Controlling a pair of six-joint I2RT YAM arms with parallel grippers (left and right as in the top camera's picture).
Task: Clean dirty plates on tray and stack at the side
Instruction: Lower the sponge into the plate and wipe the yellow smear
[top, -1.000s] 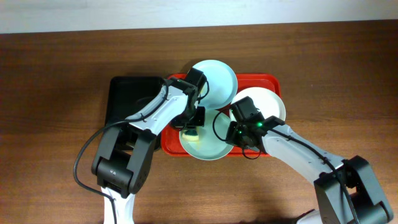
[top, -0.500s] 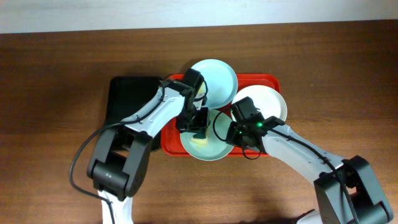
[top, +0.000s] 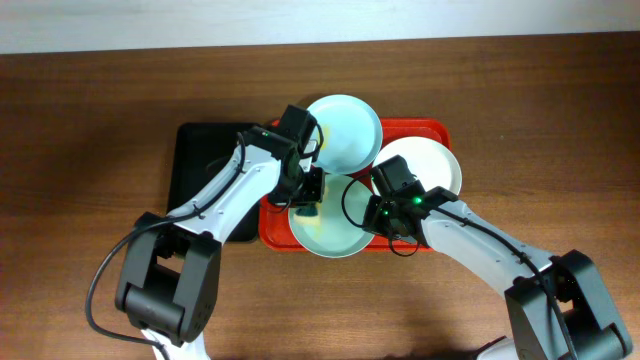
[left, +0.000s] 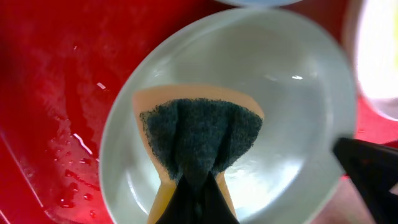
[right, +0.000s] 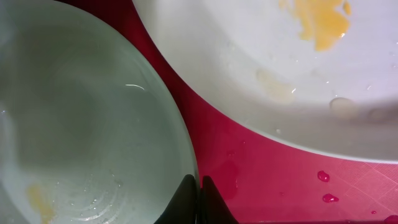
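1. A brown wooden tabletop fills the overhead view, with a pale strip of wall along the far edge.
2. Left of the left claw lies a black tray; nothing can be made out on it.
3. The left claw is closed on a sponge, orange with its dark green scouring face turned up. The sponge is lifted above the plate below.
4. That front plate is pale mint, wet and glossy. It sits on the red tray directly under the left claw. A faint yellow smear shows on its near side, toward the left claw.
5. Just beyond the left claw is the back plate, also mint. It shows a yellow smear beside the left claw and overhangs the tray's far rim.
6. The right claw is narrow, pinched on the front plate's right rim, apparently to steady it.
7. Right of the right claw is the white plate, close beside the front plate. It carries a yellow blot and pale drips, and water beads dot the tray between them.
8. Step in hand, as I judge it: scrubbing the front plate, early in the task, since nothing is stacked at the side yet.
9. The next move calls for sweeping the sponge over the remaining smear while the right claw holds the rim firm.
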